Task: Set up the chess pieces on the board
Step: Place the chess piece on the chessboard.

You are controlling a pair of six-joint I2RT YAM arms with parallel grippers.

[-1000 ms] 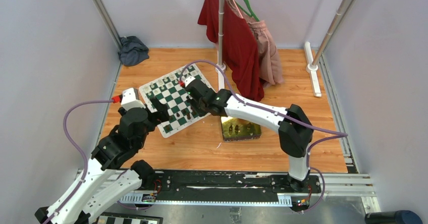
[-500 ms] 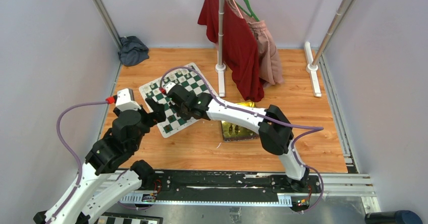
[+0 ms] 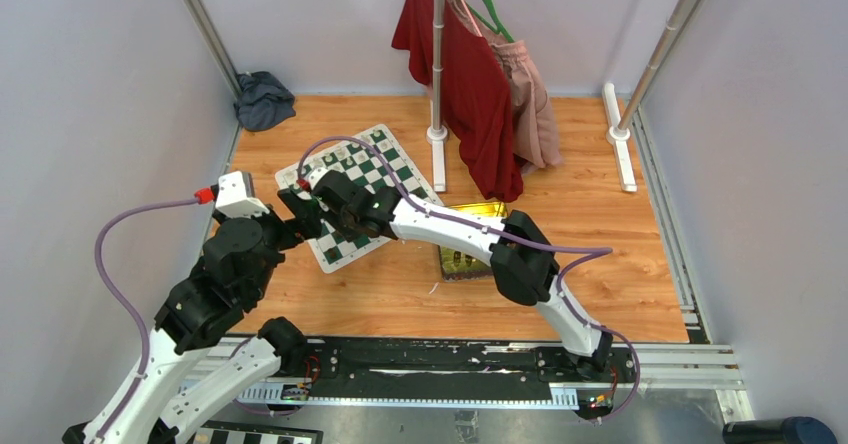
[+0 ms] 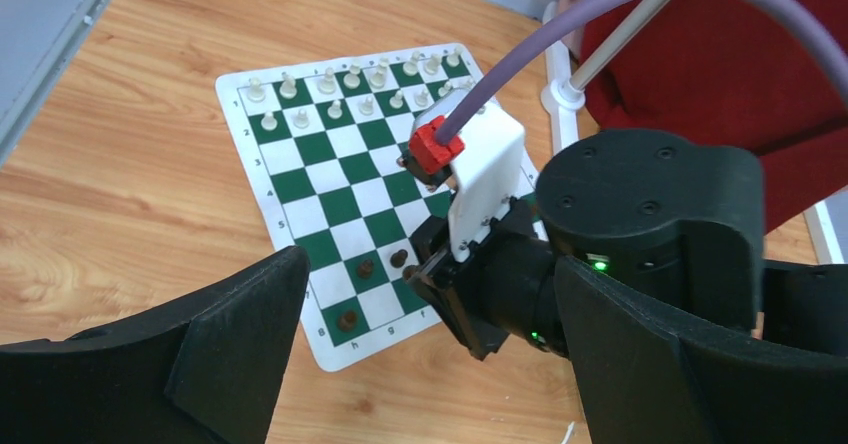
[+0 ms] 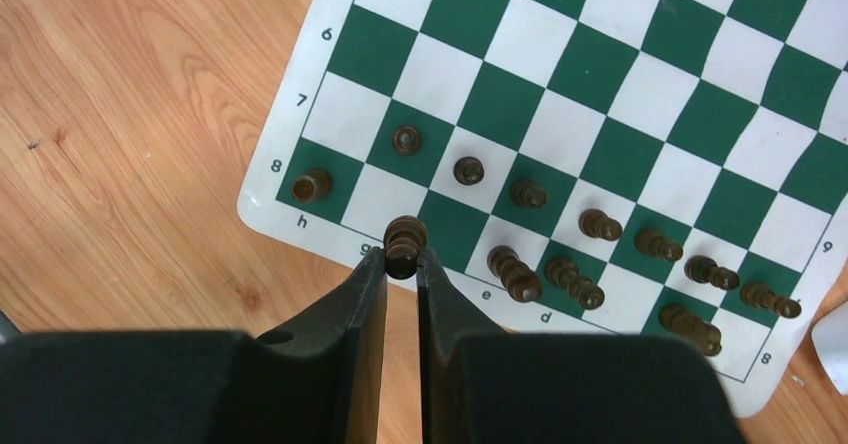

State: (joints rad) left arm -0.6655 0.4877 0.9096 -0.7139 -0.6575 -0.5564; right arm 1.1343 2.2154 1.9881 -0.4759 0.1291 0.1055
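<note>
Since a second ago the right arm has swung left across the board (image 5: 590, 74), from its middle to the near left corner, while the left arm has drawn back a little toward the board's left edge. We see the right gripper (image 5: 403, 259) pinched narrow on one dark piece (image 5: 404, 234), held upright by its top between the fingertips. It hangs over the white border at the letter g, right at the edge of the back rank. A corner piece (image 5: 312, 184) already stands on h, and the square next to it looks bare, so we judge the held piece is meant for that gap.

Other dark chessmen (image 5: 528, 194) fill much of the two near ranks, and the cream ones (image 4: 350, 82) line the far side. The left gripper (image 3: 295, 219) hovers just beside the corner, fingers spread wide and holding nothing. A short lowering and release should seat this piece.
</note>
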